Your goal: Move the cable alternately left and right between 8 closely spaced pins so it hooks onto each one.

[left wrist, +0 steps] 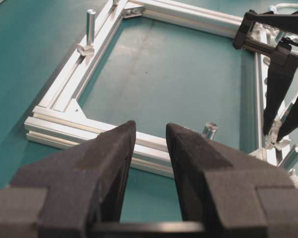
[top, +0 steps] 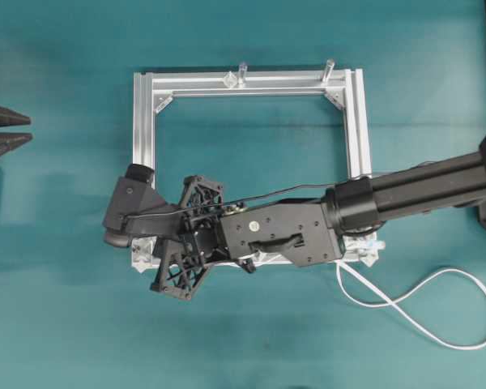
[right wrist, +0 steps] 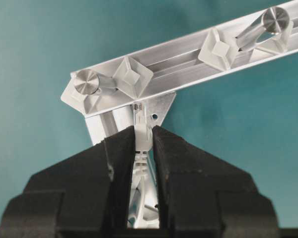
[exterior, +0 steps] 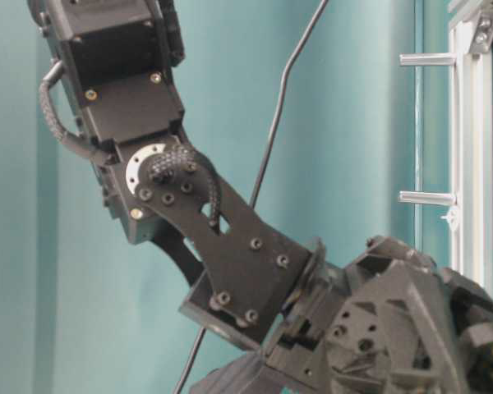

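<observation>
Teal tabletop (top: 65,324), silver frame (top: 142,121)

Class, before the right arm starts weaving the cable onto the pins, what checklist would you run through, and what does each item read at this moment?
1. Right gripper shut on the cable's plug tip: ok, the plug sits pinched between both pads.
2. Plug near the frame rail: ok, it points at the rail's corner, beside the first diamond pin.
3. Left gripper out of the way: ok, open, empty, hovering apart from the frame.
4. Cable free to follow: ok, it lies in a loose loop on the table, no knot showing.
5. Cable already hooked on any pin: no, the pins in view are all bare.
</observation>
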Tool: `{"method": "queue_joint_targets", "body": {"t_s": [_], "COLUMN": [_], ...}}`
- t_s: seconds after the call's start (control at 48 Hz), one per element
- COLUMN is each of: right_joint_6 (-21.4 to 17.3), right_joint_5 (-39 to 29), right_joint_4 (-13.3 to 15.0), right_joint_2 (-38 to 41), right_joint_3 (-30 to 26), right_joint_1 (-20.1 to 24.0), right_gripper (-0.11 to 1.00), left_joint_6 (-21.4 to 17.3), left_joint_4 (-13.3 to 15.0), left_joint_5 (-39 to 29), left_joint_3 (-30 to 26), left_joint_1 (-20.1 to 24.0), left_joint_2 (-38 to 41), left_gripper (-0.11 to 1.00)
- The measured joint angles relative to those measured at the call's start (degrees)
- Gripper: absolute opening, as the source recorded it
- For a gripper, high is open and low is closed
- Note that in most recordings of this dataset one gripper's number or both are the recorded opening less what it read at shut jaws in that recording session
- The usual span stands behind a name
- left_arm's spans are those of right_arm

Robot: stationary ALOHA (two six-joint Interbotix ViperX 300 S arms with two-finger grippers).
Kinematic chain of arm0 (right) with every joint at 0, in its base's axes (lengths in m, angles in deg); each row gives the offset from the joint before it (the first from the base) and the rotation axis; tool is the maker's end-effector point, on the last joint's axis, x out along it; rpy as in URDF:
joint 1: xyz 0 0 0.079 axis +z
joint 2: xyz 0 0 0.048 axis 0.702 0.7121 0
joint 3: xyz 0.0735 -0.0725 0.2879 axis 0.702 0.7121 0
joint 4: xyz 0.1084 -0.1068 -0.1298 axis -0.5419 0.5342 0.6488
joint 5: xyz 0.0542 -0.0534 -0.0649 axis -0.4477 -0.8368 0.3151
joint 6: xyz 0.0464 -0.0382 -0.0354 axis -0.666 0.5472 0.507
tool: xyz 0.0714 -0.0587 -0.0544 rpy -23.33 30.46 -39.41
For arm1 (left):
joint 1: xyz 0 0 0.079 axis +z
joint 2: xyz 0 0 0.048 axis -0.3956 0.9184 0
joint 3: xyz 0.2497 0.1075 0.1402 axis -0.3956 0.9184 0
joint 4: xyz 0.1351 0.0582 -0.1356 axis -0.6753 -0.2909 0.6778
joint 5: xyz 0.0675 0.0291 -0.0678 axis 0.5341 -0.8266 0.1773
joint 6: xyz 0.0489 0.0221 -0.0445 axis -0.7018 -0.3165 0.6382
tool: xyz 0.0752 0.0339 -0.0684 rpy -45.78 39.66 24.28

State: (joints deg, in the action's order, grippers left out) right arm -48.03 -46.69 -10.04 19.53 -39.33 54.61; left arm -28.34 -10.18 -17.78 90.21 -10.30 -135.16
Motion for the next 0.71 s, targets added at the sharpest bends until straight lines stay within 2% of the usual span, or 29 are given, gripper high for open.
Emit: {"method": "queue_joint_targets", "body": {"t_s": [0.708], "right_joint_6": [0.1], "right_joint_5": [-2.3], "right_joint_4": [0.0], "right_joint_2": [0.8], "right_joint_3": [-1.8], "right_joint_1": [1.7], "right_gripper": [0.13], "left_joint_6": [0.0], "left_joint_4": [0.0], "left_joint_5": [0.0], "left_joint_3": [0.0], "left_joint_1": [0.0], "left_joint_2": [-0.1], "left_gripper": [0.35]}}
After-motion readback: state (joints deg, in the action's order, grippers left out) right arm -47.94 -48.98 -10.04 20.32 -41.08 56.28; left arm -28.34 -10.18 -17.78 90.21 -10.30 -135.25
